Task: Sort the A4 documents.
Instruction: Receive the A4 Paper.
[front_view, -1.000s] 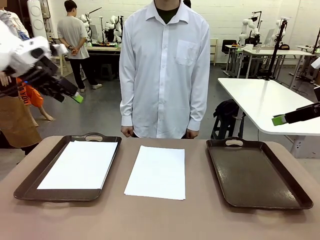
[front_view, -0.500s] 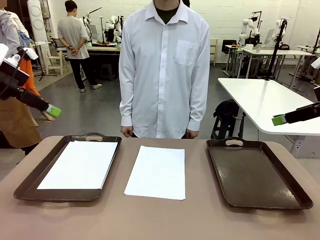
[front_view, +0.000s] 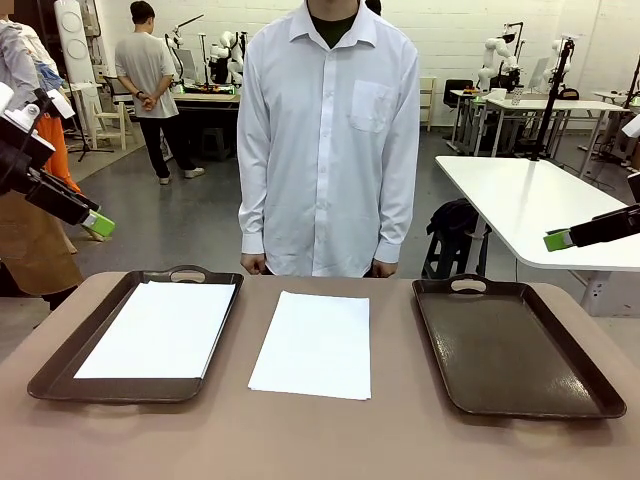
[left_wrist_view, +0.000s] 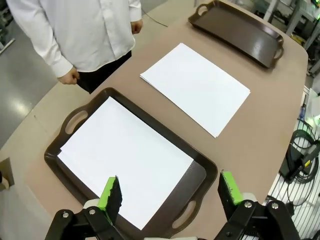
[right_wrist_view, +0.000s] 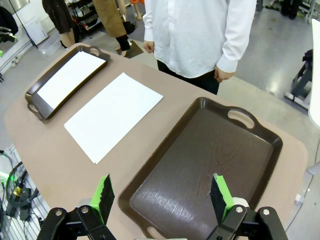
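- The left gripper (left_wrist_view: 170, 190) is released: its two green-padded fingers (left_wrist_view: 111, 192) stand wide apart with nothing between them, and it hangs well above the table (left_wrist_view: 265, 115).
- Just below and ahead of those fingers lies the left tray (left_wrist_view: 200, 172), dark brown with a handle slot at each end.
- Flat inside it is an A4 document (left_wrist_view: 125, 155). The white paper covers most of the tray floor, apart from a bare brown strip at the end nearest the gripper.
- Farther out from this gripper, past the tray's long rim and not touching it, a second A4 document (left_wrist_view: 195, 87) lies flat on the bare table. Whether it is one sheet or a thin stack cannot be told.
- Farthest from the left gripper, beyond that paper, is the right tray (right_wrist_view: 200, 160).
- The right gripper (right_wrist_view: 162, 192) is likewise released, pads spread wide and gripping nothing, raised above the table.
- Straight under and ahead of it is the right tray's near end, its glossy dark floor showing from rim to rim.
- Off to one side of this gripper, past the tray's long rim, is the second A4 document, and beyond it the left tray with its paper.
- Farthest from both grippers, a person (front_view: 330, 140) in a white shirt stands at the opposite table edge, with the person's hands (left_wrist_view: 67, 77) loosely curled at that edge, touching no paper.
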